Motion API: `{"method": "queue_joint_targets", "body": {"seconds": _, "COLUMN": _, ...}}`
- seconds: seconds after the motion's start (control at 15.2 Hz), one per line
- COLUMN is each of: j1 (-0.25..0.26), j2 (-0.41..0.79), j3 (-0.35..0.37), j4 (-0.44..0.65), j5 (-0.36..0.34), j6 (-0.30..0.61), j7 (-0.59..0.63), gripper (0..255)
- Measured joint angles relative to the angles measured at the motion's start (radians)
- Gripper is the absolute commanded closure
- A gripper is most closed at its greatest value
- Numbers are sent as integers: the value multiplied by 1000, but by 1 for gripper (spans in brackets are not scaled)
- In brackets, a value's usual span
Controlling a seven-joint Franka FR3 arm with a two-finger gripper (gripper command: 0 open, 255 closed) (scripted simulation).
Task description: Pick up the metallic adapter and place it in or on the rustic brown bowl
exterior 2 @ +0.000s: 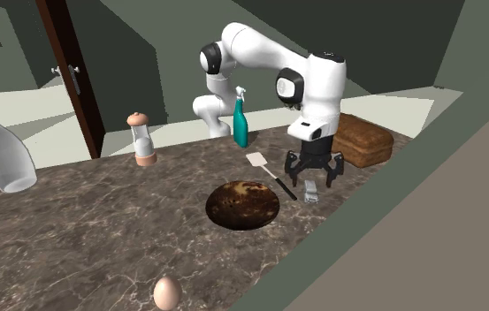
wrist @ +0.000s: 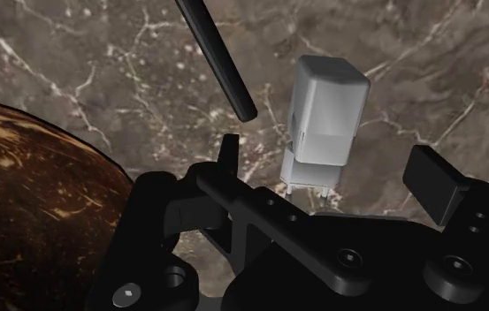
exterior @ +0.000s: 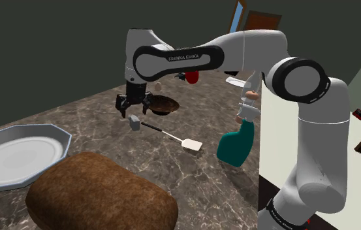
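Dark marbled counter (exterior 2: 101, 230) carries a mottled brown bowl (exterior 2: 243, 204). Near it, past the black handle of a spatula (exterior 2: 269, 172), the grey adapter (wrist: 324, 115) lies flat. Above it hangs the black gripper (exterior: 133, 103), fingers spread wide and clasping nothing, the adapter untouched between them.

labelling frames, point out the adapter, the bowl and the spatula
adapter (wrist: 324, 110), wrist view, on its grey body
bowl (exterior 2: 243, 205), second exterior view, on its bare brown inside
spatula (exterior: 192, 144), shoulder view, on its white blade
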Motion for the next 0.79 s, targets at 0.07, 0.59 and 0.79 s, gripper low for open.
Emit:
{"method": "queue_joint_targets", "body": {"seconds": 0.07, "j1": 2, "j2": 10, "j3": -1, "j4": 2, "j5": -3, "j6": 8, "j7": 3, "gripper": 0}}
{"method": "queue_joint_targets", "body": {"seconds": 0.59, "j1": 3, "j2": 28, "j3": -5, "j4": -33, "j5": -11, "j6": 59, "j7": 9, "gripper": 0}}
{"method": "queue_joint_targets", "body": {"seconds": 0.79, "j1": 3, "j2": 28, "j3": -5, "j4": -33, "j5": -11, "j6": 60, "j7": 9, "gripper": 255}}
